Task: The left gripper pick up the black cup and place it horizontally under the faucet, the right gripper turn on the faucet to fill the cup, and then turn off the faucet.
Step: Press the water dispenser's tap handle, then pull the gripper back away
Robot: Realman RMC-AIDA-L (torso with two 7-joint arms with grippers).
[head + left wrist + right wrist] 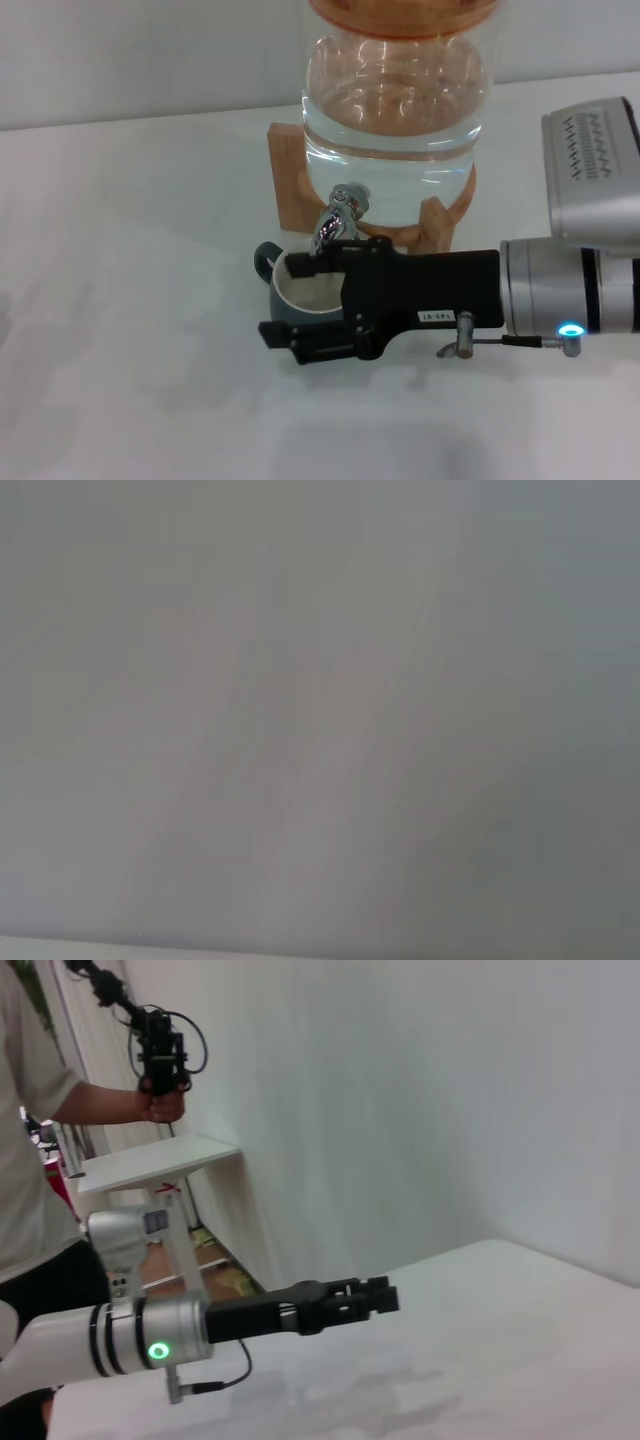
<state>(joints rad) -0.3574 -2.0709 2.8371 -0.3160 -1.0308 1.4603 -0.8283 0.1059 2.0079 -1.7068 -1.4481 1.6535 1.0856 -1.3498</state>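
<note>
The glass dispenser (pixel 393 110) on its wooden stand (pixel 296 180) is standing just behind the right gripper (pixel 298 300), which is reaching in sideways with its fingers spread apart. The black cup (pixel 300 292) is sitting upright directly beneath those fingers, under the faucet (pixel 341 214). The left gripper (pixel 372 1297) is hovering well apart, fingers partly open and holding nothing.

One cup (pixel 300 290) under one tap (pixel 338 217), on one glass water jar (pixel 393 130) with one wooden stand (pixel 290 170). Two grippers: one (pixel 300 305) over the cup, one (pixel 380 1298) well away.
</note>
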